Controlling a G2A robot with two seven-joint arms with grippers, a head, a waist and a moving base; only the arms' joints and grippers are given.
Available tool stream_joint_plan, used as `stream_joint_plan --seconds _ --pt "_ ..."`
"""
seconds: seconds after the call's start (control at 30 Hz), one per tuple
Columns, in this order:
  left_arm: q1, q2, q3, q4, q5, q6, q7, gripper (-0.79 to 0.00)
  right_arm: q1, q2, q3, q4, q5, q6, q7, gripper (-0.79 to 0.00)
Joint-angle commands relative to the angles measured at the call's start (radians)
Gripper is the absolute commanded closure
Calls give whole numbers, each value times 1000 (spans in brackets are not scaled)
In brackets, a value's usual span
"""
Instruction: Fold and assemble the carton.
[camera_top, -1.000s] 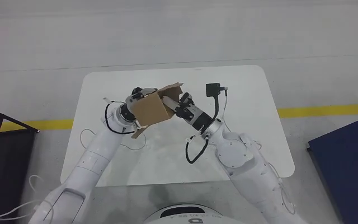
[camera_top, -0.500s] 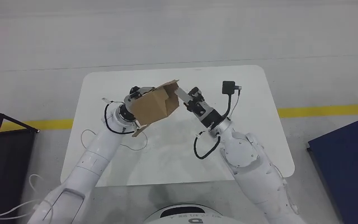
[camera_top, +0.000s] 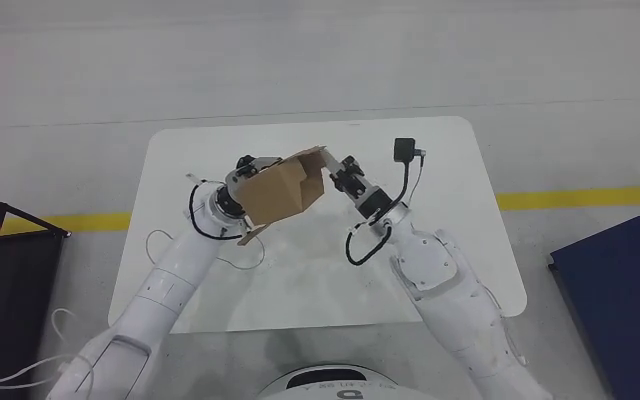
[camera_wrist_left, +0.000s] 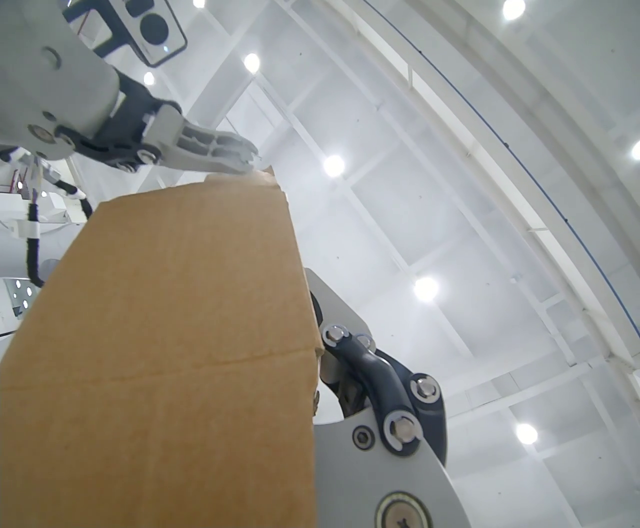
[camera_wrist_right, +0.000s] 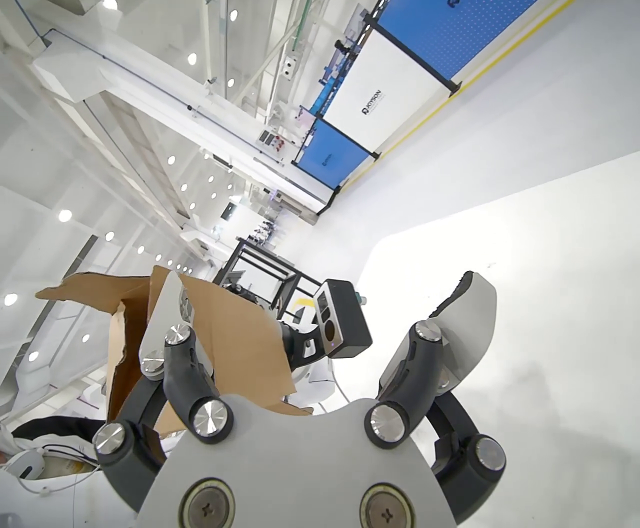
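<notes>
The carton (camera_top: 283, 190) is plain brown corrugated cardboard, partly opened into a box shape. It is held tilted above the table, over the middle of the far half, with loose flaps (camera_wrist_right: 85, 290) sticking out at the end toward the right edge.

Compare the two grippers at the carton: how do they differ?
The left gripper is shut on the carton, while the right gripper is open. The left gripper clamps a panel on one side; the right gripper touches the opposite side's corner with one finger, the other free. Both contact the carton.
</notes>
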Motion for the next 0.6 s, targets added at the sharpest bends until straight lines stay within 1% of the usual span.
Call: stream_joint_plan --seconds 0.0,0.1,0.27,0.47,0.57 --pt "-3 0 4 3 -1 2 2 0 1 0 -3 -4 1 -12 3 -785" --pt "-7 -1 11 7 -5 2 2 0 5 -1 -16 -5 -16 -14 28 -785" --pt "-13 1 18 20 -4 -1 -1 0 27 -2 -33 1 -37 30 66 -785" --pt "-23 3 26 19 -18 1 1 0 13 -3 -18 -17 -36 23 29 -785" --pt "-21 5 28 26 -37 7 7 0 -20 1 10 -56 5 -15 15 -785"
